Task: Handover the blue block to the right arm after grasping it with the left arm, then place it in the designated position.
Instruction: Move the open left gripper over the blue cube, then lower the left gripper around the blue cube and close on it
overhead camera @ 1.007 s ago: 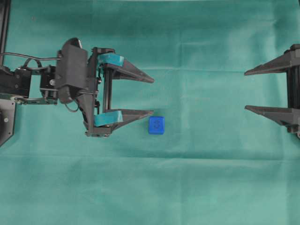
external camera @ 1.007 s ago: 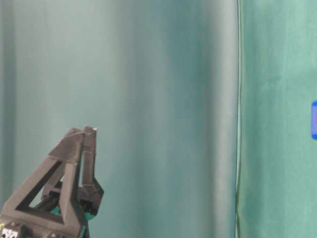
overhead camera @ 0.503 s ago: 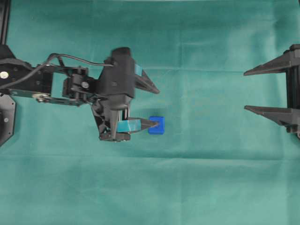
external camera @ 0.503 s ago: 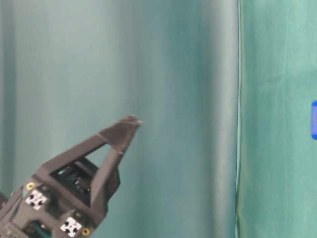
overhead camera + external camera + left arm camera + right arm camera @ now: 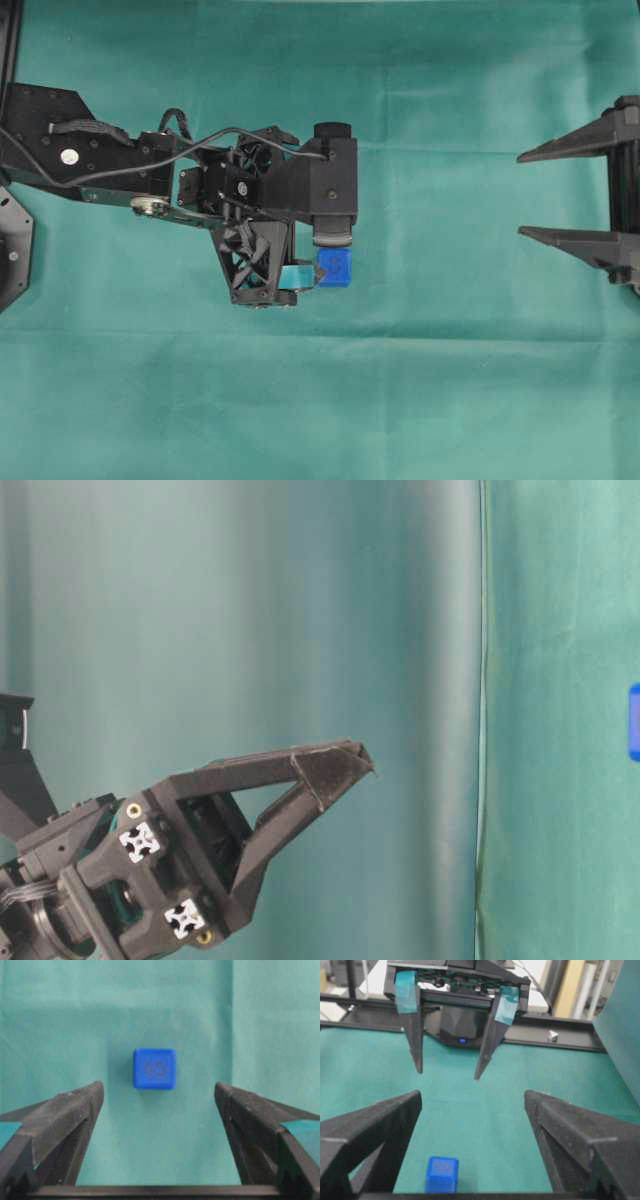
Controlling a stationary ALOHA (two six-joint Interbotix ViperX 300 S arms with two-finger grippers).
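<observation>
The blue block (image 5: 334,268) lies on the green cloth, apart from both grippers. My left gripper (image 5: 318,250), with teal-taped fingers, points down above it, open and empty. In the left wrist view the block (image 5: 154,1068) sits centred just beyond the open left gripper (image 5: 158,1091). In the right wrist view the left gripper (image 5: 448,1074) hangs above the cloth, beyond the block (image 5: 442,1174). My right gripper (image 5: 520,195), with plain black fingers, is open and empty at the right edge; it also shows in its own view (image 5: 472,1096). The designated position's white marks are not in view.
The green cloth (image 5: 450,380) covers the whole table. In the table-level view the left gripper (image 5: 355,760) stands before a green curtain, and the block (image 5: 634,722) shows at the right edge. A black frame rail (image 5: 560,1040) runs behind the left arm.
My left arm has reached right and tipped its gripper from pointing sideways to pointing down over the block. The block and the right gripper have not moved.
</observation>
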